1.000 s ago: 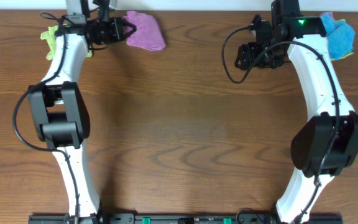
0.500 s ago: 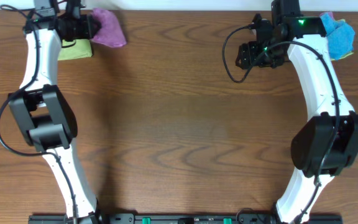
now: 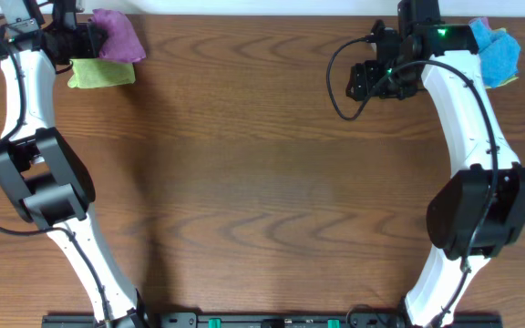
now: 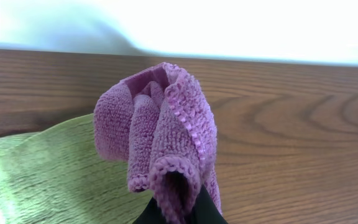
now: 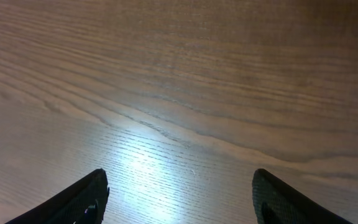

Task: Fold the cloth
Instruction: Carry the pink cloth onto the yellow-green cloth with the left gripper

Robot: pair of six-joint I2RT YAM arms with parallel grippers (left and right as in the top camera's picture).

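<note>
Nubby mauve microfibre cloth, fuzzy lime-green cloth, smooth grained wooden table

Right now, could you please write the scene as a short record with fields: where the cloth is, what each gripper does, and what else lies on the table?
cloth: mauve, bunched up, not folded, at the far left corner of the table
left gripper: shut on the cloth
right gripper: open, empty, over bare wood
lime-green cloth: on the table, beside and partly under the cloth
blue cloth: crumpled, at the far right corner
fold: not yet begun
</note>
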